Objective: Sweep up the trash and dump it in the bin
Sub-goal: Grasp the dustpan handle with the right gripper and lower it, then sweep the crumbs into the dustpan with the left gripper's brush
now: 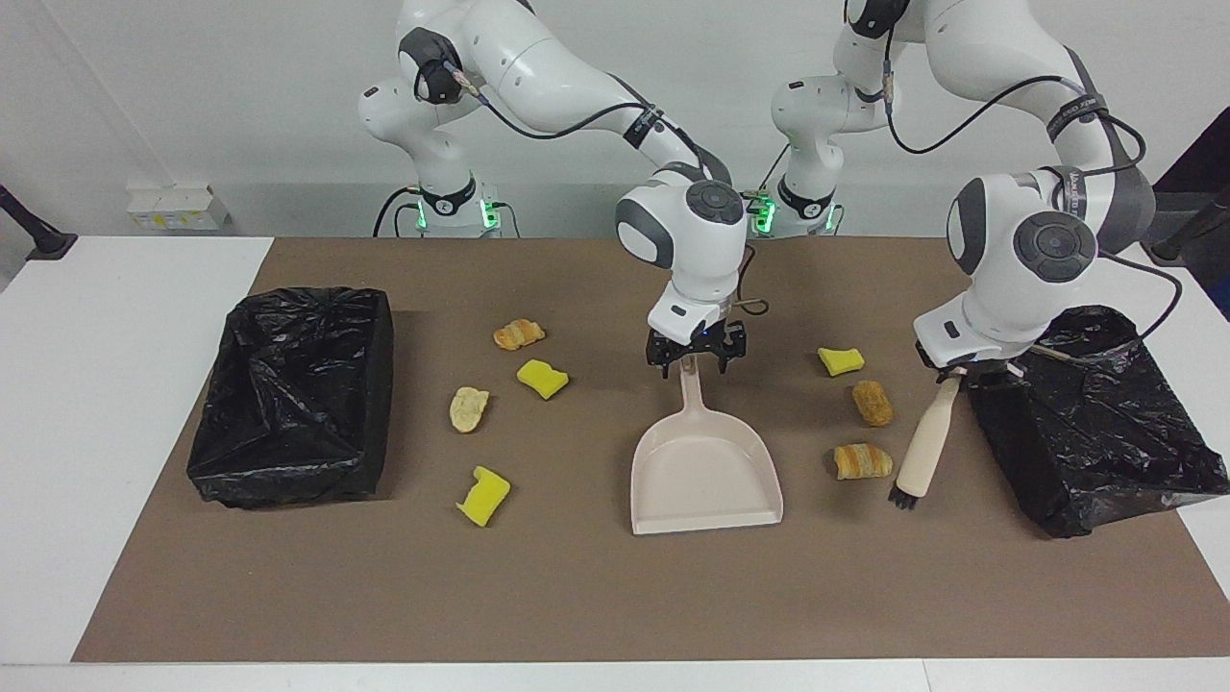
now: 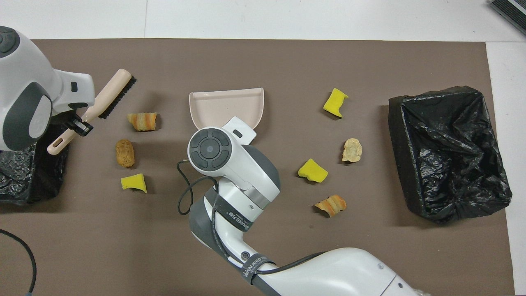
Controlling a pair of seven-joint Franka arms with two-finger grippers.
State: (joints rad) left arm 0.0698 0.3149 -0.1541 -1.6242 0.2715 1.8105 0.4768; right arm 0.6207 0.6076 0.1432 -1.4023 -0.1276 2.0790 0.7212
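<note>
Quick rundown, clock directions read from above with the dustpan (image 2: 226, 105) as the centre and 12 pointing away from the robots.

The dustpan sits flat mid-mat, mouth toward 12, handle toward 6. The right gripper (image 1: 694, 361) is down at the tip of that handle with its fingers spread, one on each side of it. Can't tell if they actually touch it.

The left gripper (image 1: 956, 373) is pinching the brush (image 1: 924, 447) handle partway along. The brush hangs tilted with the bristles at the low end, well above the mat at about 9 o'clock. The bristles don't touch the mat.

None of the trash is in the pan or in a bin. All seven bits lie loose on the brown mat (image 2: 287, 57):
- 9 o'clock: a croissant (image 2: 142, 121), between the brush and the pan, clear of the bristles
- 8 o'clock: a brown roll (image 2: 124, 153), and nearer the robots a yellow sponge (image 2: 134, 182)
- 3 o'clock: another yellow sponge chunk (image 2: 335, 102)
- between 3 and 4: a pale pastry (image 2: 352, 149)
- 4 o'clock: a third sponge piece (image 2: 313, 170)
- between 4 and 5: a second croissant (image 2: 331, 204)

There's a bin lined with a black bag (image 2: 448, 152) out at 3 to 4 o'clock, at the right arm's end. A second bagged bin (image 1: 1086, 423) is at 8 to 9 o'clock, under the left arm.
</note>
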